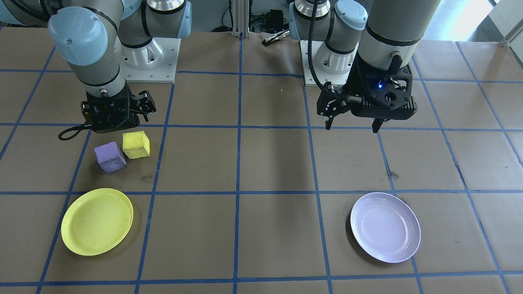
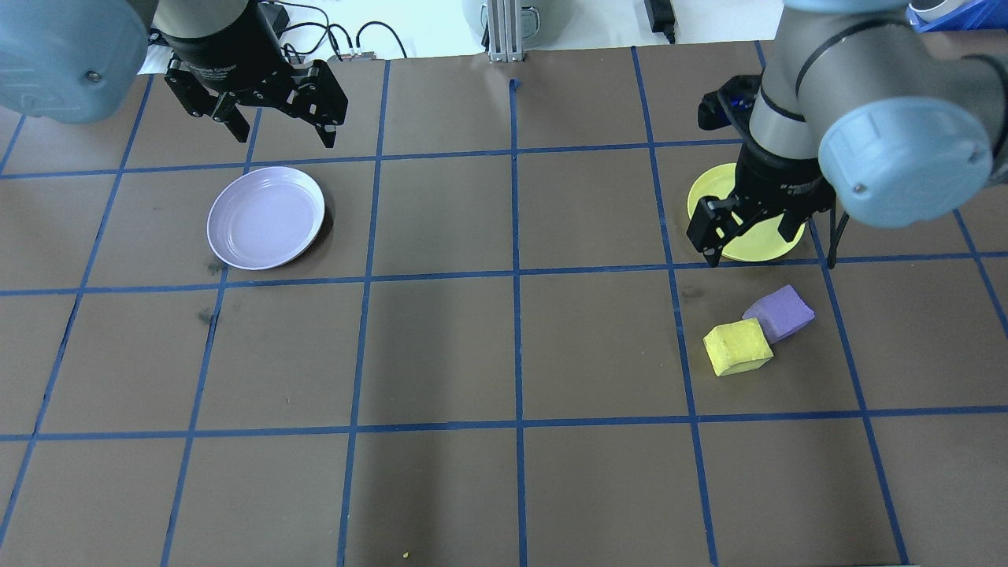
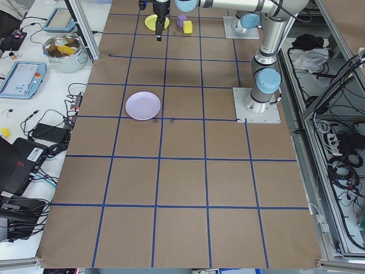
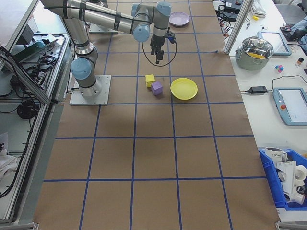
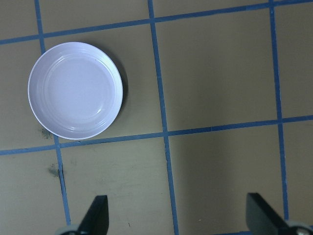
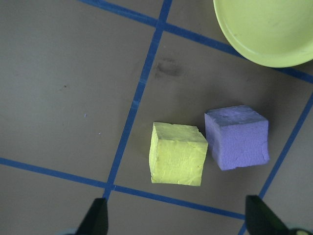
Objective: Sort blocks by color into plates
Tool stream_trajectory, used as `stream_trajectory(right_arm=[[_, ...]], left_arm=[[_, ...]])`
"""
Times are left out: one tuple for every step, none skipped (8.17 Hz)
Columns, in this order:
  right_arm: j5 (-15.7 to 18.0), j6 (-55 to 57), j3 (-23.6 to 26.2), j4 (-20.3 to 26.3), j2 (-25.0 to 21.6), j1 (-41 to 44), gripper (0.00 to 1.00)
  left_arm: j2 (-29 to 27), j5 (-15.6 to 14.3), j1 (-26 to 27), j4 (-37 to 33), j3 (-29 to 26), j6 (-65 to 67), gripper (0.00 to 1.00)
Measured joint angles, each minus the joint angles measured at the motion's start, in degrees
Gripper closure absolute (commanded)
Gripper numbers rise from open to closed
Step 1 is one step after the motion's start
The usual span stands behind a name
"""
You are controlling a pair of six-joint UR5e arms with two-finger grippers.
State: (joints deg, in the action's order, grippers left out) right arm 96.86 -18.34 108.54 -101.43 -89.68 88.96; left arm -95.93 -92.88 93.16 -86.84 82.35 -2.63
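Observation:
The yellow block (image 2: 738, 346) and the purple block (image 2: 780, 312) sit touching on the brown table, the yellow one (image 6: 177, 160) left of the purple one (image 6: 238, 137) in the right wrist view. My right gripper (image 2: 748, 246) hangs open and empty above them, partly covering the yellow plate (image 2: 711, 191). In the front view the yellow plate (image 1: 97, 221) lies bare, close to the blocks. The lavender plate (image 2: 266, 217) lies bare on the other side. My left gripper (image 2: 285, 138) is open and empty, up high just beyond that plate (image 5: 75, 90).
Blue tape lines (image 2: 516, 276) divide the brown paper into squares. The two arm bases (image 1: 149, 57) stand at the robot's edge. Benches beside the table hold a steel pot (image 3: 65, 48), tablets and cables. A blue bin (image 4: 288, 179) sits off the table's right end.

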Motion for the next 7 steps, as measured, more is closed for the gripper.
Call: stream_trajectory(right_arm=[[1.32,-1.62,4.99,-5.16,0.25,-0.01,0.00],[2.87,-3.19,9.53,-10.36,0.82,-0.02,0.00],[3.87,-4.15,13.00,-14.73,1.30,-0.14,0.00],[4.28,-4.62,14.80,-17.29,1.76,-0.45,0.00],[4.34,-4.84,15.61,-18.67,2.69,-0.78,0.00],[4.54,-4.98,15.92,-19.66,3.71,-0.95,0.00],[4.71,-5.00,16.04,-20.19,4.53,-1.02,0.00]], left_arm=[[-0.02,-0.01,0.00,0.00,0.00,0.00,0.00],[-0.03,-0.02,0.00,0.00,0.00,0.00,0.00],[-0.05,-0.02,0.00,0.00,0.00,-0.01,0.00],[-0.09,-0.03,0.00,0.00,0.03,-0.04,0.00],[-0.11,-0.05,0.00,0.00,0.03,-0.07,0.00],[-0.12,-0.05,0.00,0.00,0.04,-0.08,0.00],[-0.12,-0.04,0.00,0.00,0.04,-0.09,0.00]])
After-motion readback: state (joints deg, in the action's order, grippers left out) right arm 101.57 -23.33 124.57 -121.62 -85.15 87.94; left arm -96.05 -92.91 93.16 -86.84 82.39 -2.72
